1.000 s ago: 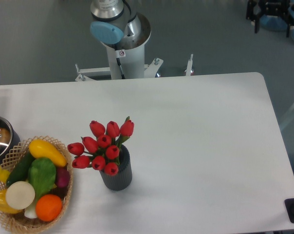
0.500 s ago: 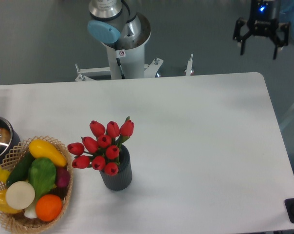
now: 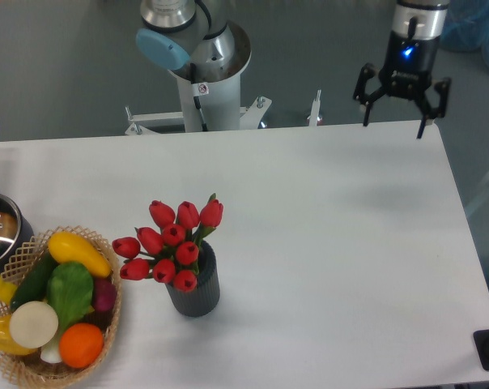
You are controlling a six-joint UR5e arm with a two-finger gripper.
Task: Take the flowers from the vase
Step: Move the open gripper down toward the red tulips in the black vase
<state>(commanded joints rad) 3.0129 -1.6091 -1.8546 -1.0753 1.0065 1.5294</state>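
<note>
Meanwhile the flowers (image 3: 171, 245) are sitting untouched in the vase (image 3: 195, 287) at the bench's (image 3: 325, 243) front left, heads fanning up and leftward, stems presumably running down into the mouth. Over the far right edge, the pincer (image 3: 401, 100) is descending and swinging inward since a second ago, fingers spread and empty, approach only beginning.

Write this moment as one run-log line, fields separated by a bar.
phase: approach | gripper: open, empty, above far right table edge | flowers: in vase, untouched | contact: none
</note>
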